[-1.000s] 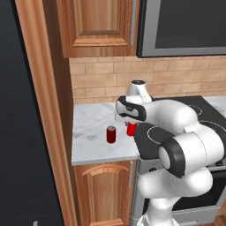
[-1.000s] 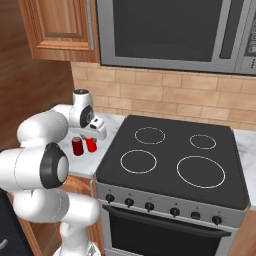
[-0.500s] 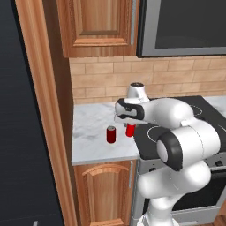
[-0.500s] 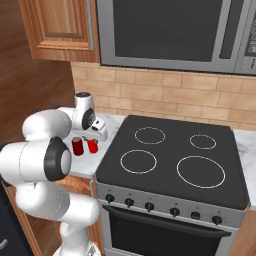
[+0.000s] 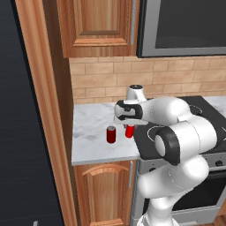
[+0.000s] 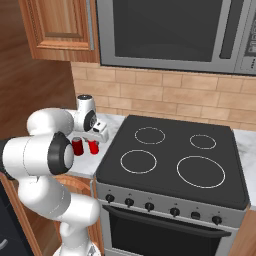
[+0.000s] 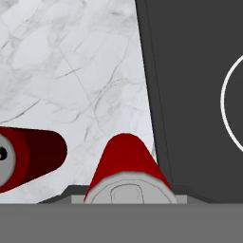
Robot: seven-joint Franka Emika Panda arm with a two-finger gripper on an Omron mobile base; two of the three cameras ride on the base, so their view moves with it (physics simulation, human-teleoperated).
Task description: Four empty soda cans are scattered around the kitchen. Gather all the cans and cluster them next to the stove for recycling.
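The white arm bends forward over the corner of the tabletop (image 5: 95,128) and its wrist points down, so the tool (image 5: 129,128) hangs above the marble just beside the left edge of the stove (image 6: 170,160). The tool is closed around a red soda can (image 5: 129,131), which stands upright between the fingers; in the hand view this held can (image 7: 127,166) sits at 6 o'clock, with its silver top turned to the camera. A second red can (image 5: 111,134) stands upright on the marble just beside it, toward 9 o'clock in the left base view, near but not touching; in the hand view it (image 7: 31,154) lies toward 8 o'clock. In the right base view the two cans (image 6: 78,145) stand side by side under the wrist, at 9 o'clock from the cooktop. The tabletop is a small piece of white marble with grey veins, closed on its left by a tall wooden panel (image 5: 42,110) and at the back by a brick wall (image 5: 110,77). A wooden cabinet (image 5: 99,26) hangs above it, and a dark microwave (image 6: 175,30) hangs above the stove. The black cooktop has four white rings and its glass is bare. Free marble remains behind the cans toward 12 o'clock and in front toward the edge, but the wooden panel narrows the room at the left.
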